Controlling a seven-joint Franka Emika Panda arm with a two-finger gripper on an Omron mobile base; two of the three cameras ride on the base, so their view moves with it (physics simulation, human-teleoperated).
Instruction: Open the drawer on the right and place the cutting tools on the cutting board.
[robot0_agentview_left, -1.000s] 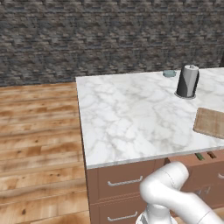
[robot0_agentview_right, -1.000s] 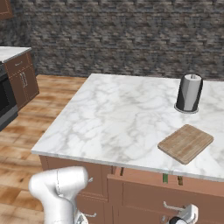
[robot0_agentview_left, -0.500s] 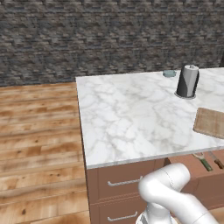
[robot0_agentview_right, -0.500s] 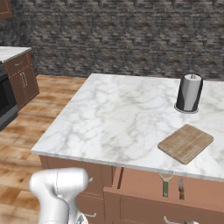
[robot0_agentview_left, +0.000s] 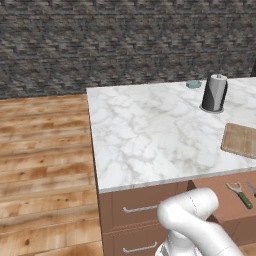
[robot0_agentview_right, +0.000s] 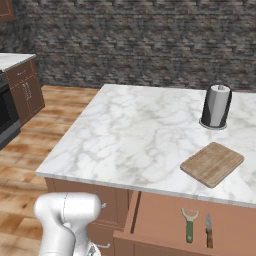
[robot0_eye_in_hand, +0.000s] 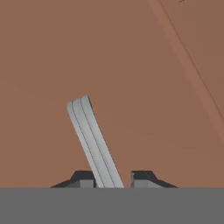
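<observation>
Gripper: jaws pinching the grey metal drawer handle | reddish-brown wooden drawer: pulled out under white marble countertop | inside: green-handled peeler beside small knife | tan wooden cutting board: on countertop, bare

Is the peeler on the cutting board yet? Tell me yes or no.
No, the peeler lies in the open drawer, beside a small knife, and the cutting board is bare.

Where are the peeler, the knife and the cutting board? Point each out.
peeler (robot0_agentview_right: 189, 225): right base view, on its green handle.
knife (robot0_agentview_right: 209, 231): right base view, mid-length, in the open drawer.
cutting board (robot0_agentview_right: 212, 163): right base view, middle of its top face.
</observation>
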